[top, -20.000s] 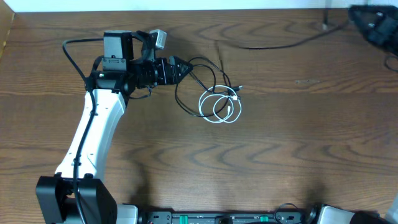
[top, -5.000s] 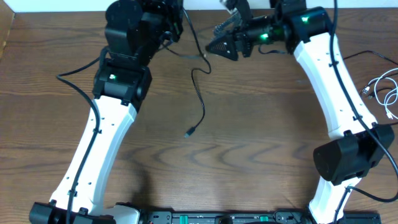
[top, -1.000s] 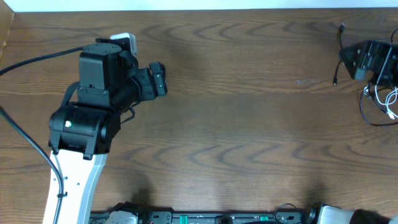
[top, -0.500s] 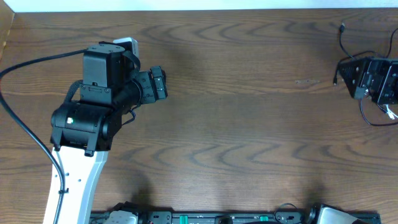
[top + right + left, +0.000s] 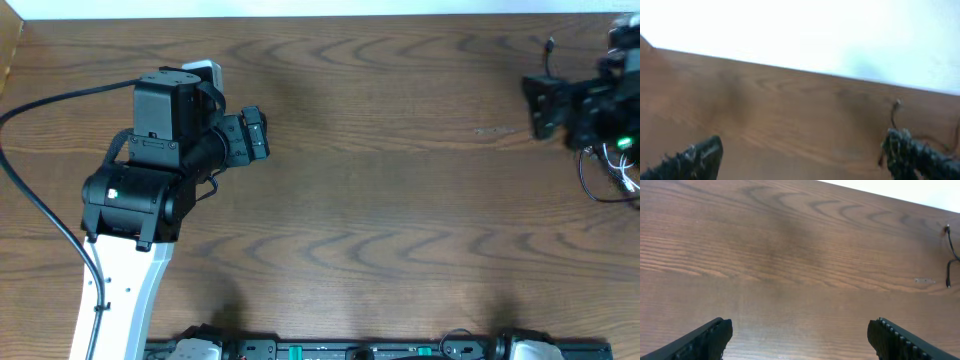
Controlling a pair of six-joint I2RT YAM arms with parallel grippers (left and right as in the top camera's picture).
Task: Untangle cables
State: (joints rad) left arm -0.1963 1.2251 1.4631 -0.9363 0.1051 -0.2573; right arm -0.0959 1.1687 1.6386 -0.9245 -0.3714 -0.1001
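From overhead, my left pincer [image 5: 256, 137] hangs over the left half of the brown wood-grain table [image 5: 380, 200], jaws spread wide with nothing between them. My right pincer [image 5: 533, 105] sits at the far right, just as wide, and I see nothing gripped in it. Both cords lie at that right edge. The thin black cord [image 5: 589, 188] curves out from under the arm, and the thin white cord [image 5: 627, 175] shows as a small coil beside it, partly cut off by the frame. I cannot tell whether they cross there.

In the left wrist view, the two fingers [image 5: 710, 337] frame bare wood only. The black cord [image 5: 952, 250] is a short dark line at the far right, well apart from them. I judge this arm is parked out of the way, leaving the cords to the other side.

The right wrist view is blurred. Its fingers [image 5: 907, 147] stand far apart over empty table. A dark cord end [image 5: 895, 114] rises just above the right-hand finger; I cannot tell if they touch. I read this pincer as open and held high, near the cords.
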